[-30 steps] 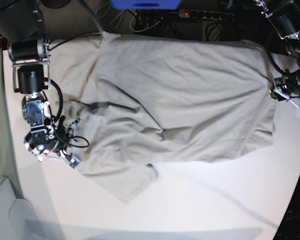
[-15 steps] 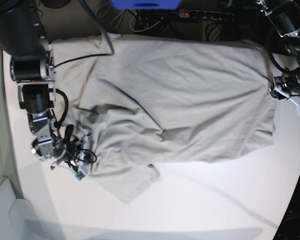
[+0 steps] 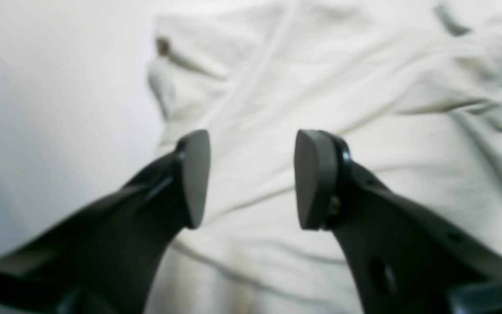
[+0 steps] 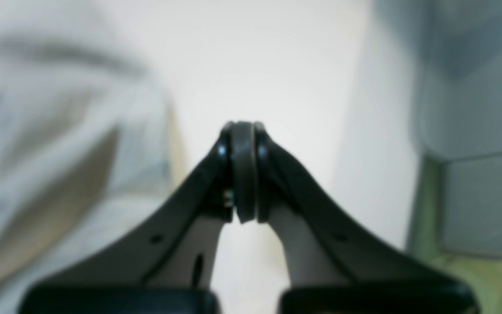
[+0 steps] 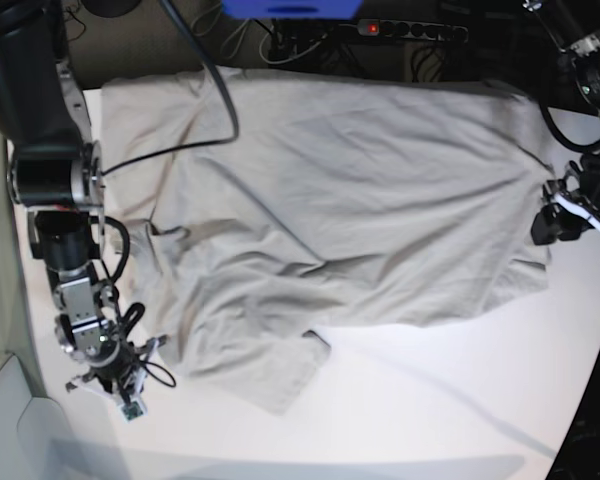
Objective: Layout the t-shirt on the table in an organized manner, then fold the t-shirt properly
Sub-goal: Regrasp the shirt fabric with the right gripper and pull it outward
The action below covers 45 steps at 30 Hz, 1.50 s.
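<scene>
The light grey-beige t-shirt (image 5: 360, 190) lies spread and wrinkled over the far half of the white table (image 5: 430, 400), with one sleeve (image 5: 280, 370) pointing toward the near edge. My right gripper (image 5: 120, 385) is beside the shirt's left edge, low over bare table. In the right wrist view it (image 4: 243, 174) is shut with nothing between its pads, and the shirt (image 4: 50, 144) is a blur to its left. My left gripper (image 5: 552, 225) is at the shirt's right edge. In the left wrist view it (image 3: 253, 179) stands open above creased cloth (image 3: 364, 109), holding nothing.
A power strip (image 5: 410, 30) with a red light, cables and a blue object (image 5: 290, 8) lie beyond the table's far edge. A grey bin (image 5: 5, 420) stands off the near left corner, also the grey bin (image 4: 473, 131) in the right wrist view. Bare tabletop (image 3: 50, 109) borders the shirt.
My right arm has slid toward the near edge along the shirt's left side and come off the cloth. The shirt's left part has shifted and spread. My left gripper has risen and moved toward the right hem.
</scene>
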Tool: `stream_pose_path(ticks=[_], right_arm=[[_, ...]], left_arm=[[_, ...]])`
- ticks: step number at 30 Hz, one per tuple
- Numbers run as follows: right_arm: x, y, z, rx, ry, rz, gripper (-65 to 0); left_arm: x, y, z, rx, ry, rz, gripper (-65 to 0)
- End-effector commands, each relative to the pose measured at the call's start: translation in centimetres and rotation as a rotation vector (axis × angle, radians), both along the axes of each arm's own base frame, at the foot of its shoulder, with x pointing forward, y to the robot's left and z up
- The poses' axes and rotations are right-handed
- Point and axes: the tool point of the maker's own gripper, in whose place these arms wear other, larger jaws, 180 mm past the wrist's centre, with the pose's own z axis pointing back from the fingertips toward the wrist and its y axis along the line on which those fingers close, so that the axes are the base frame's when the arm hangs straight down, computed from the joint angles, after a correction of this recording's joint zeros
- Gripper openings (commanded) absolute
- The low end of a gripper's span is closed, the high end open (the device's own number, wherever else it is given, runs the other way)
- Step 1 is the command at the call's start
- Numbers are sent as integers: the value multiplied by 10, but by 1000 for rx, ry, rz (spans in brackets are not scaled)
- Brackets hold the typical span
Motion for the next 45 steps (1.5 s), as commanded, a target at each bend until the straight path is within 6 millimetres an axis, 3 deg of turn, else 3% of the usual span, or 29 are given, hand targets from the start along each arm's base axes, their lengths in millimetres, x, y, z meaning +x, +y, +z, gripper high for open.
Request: stream_pose_path(ticks=[1, 5, 7, 12, 15, 21, 25, 30, 34, 40, 45], right_arm=[[17, -5, 31, 5, -82, -13, -650], [12, -33, 34, -34, -46, -70, -650], [6, -40, 33, -32, -46, -98, -650], [-21, -34, 36, -18, -55, -53, -650], [-41, -21, 40, -43, -34, 2, -650], [-92, 35, 33, -113, 67, 187, -650], [-117, 47, 28, -143, 110, 167, -650], [-141, 65, -3, -155, 191, 219, -650], [-154, 75, -18, -160, 225, 251, -650], [-158, 74, -22, -158, 236, 251, -650], [-156, 66, -20, -178, 234, 245, -650]], left_arm=[[3, -5, 9, -15, -27, -17, -342], [-3, -28, -11, -88, 27, -22, -342], [-6, -30, -25, -87, 63, 0, -342], [-9, -40, -67, -3, 211, -34, -342], [-15, -30, -86, 50, 292, -15, -342], [-11, 11, -102, 108, 327, 50, -342], [-12, 40, -111, 102, 313, 99, -342], [-12, 61, -113, 84, 296, 135, -342], [-12, 65, -114, 88, 286, 145, -342], [-16, 90, -102, 146, 290, 155, -340], [-22, 133, -73, 173, 243, 258, -341]])
